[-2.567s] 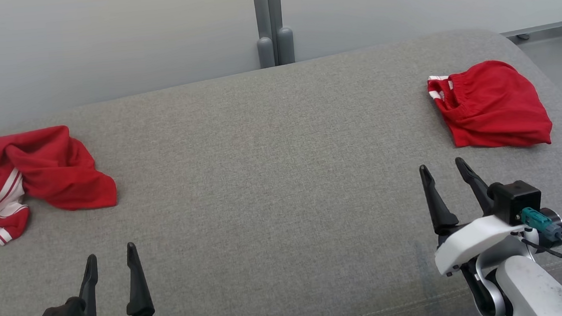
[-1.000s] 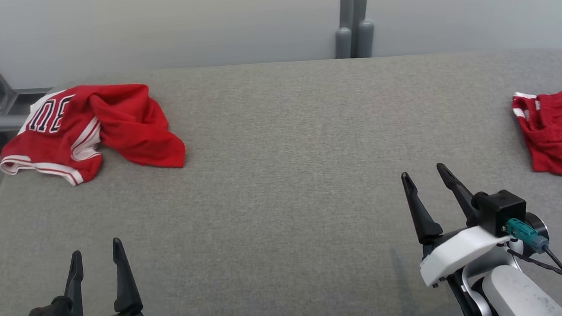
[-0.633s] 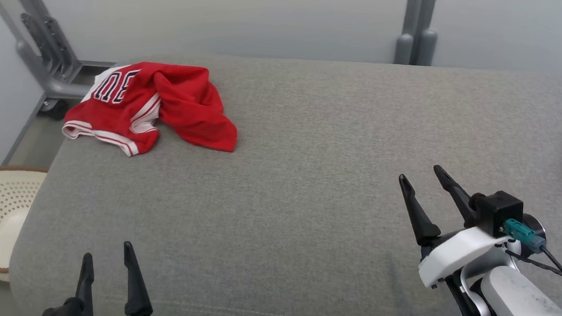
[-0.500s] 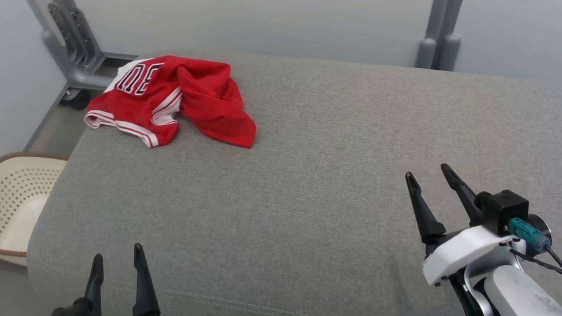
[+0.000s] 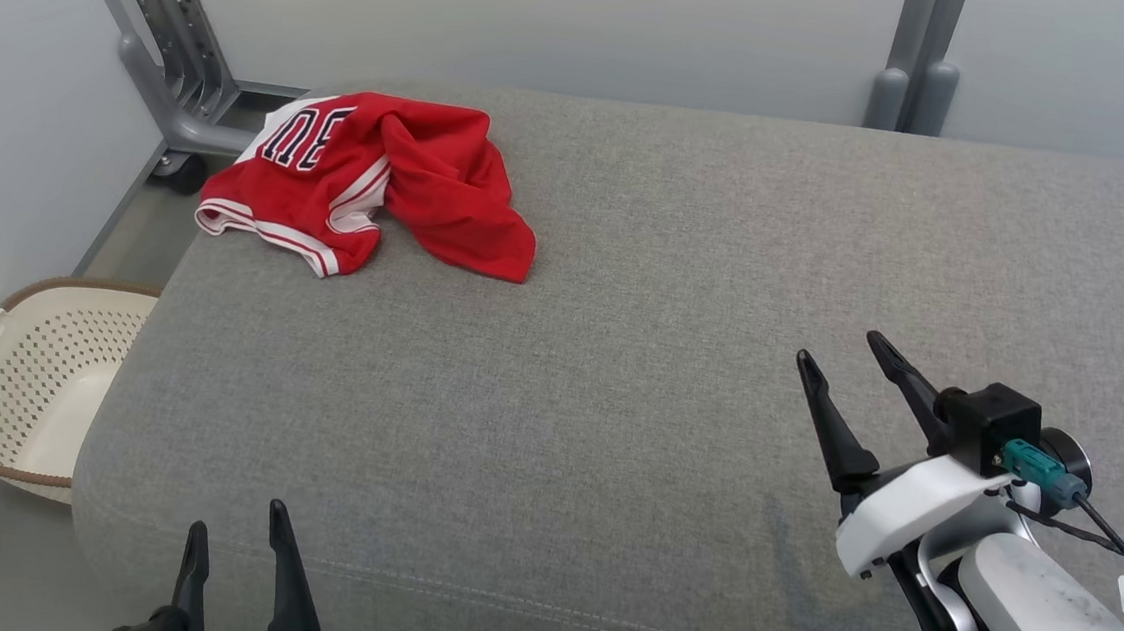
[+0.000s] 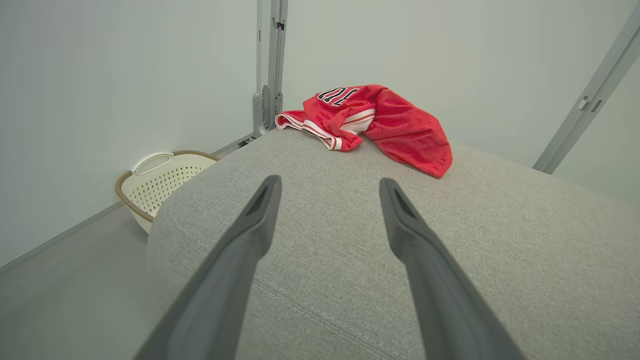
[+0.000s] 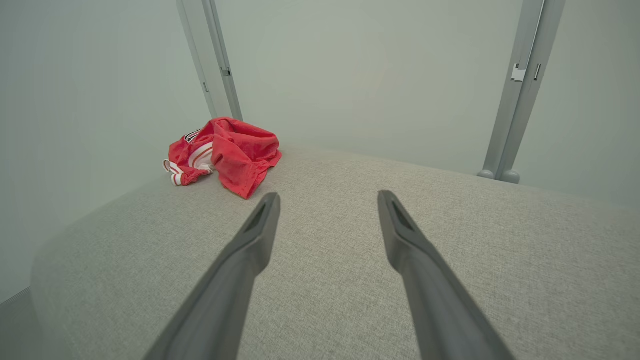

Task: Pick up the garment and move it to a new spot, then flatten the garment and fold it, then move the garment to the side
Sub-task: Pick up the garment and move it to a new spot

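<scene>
Lying: red jersey (image 5: 361, 186) crumpled at the far left corner of the grey cushion (image 5: 627, 371)
Left gripper (image 5: 237, 519): jaws apart, empty, near left
Right gripper (image 5: 838, 347): jaws apart, empty, near right

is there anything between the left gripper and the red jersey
Nothing: only bare grey cushion lies between the left gripper and the jersey, plain in the left wrist view.

Head view high above the cushion (image 5: 676, 367) — both wrist views low along it, garment (image 5: 432, 195) in all.
</scene>
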Controlling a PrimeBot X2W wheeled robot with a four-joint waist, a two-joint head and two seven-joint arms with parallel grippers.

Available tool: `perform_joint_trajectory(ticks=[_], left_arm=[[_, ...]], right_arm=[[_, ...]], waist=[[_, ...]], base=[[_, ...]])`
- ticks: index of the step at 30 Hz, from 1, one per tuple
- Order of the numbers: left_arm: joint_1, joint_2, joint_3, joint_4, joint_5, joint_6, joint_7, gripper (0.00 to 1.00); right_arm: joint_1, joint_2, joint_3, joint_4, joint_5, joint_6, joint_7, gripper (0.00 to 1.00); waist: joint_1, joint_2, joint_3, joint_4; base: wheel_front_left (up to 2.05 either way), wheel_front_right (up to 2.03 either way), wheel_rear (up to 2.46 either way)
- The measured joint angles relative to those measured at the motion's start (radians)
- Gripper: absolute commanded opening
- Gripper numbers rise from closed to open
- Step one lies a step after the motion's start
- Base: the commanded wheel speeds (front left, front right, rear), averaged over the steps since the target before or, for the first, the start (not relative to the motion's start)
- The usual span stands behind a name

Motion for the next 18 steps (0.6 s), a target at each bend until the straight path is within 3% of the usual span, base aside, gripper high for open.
perform_joint_trajectory(ticks=[8,15,18], left_arm=[[-0.037,0.0,-0.023,-0.005,-0.035,-0.002,0.0,1.0],[-0.223,-0.003,-0.044,-0.003,-0.126,-0.017,0.024,1.0],[-0.343,-0.006,-0.03,0.021,-0.115,-0.017,0.051,1.0]], right_arm=[[-0.034,-0.03,-0.009,-0.029,-0.031,0.0,0.015,1.0],[-0.092,-0.052,-0.011,-0.067,-0.052,0.0,0.037,1.0],[-0.118,-0.064,-0.008,-0.079,-0.062,0.0,0.051,1.0]], waist=[[0.0,0.0,0.055,-0.026],[0.0,0.0,0.12,-0.051],[0.0,0.0,0.15,-0.065]], base=[[0.0,0.0,0.0],[0.0,0.0,0.0],[0.0,0.0,0.0]])
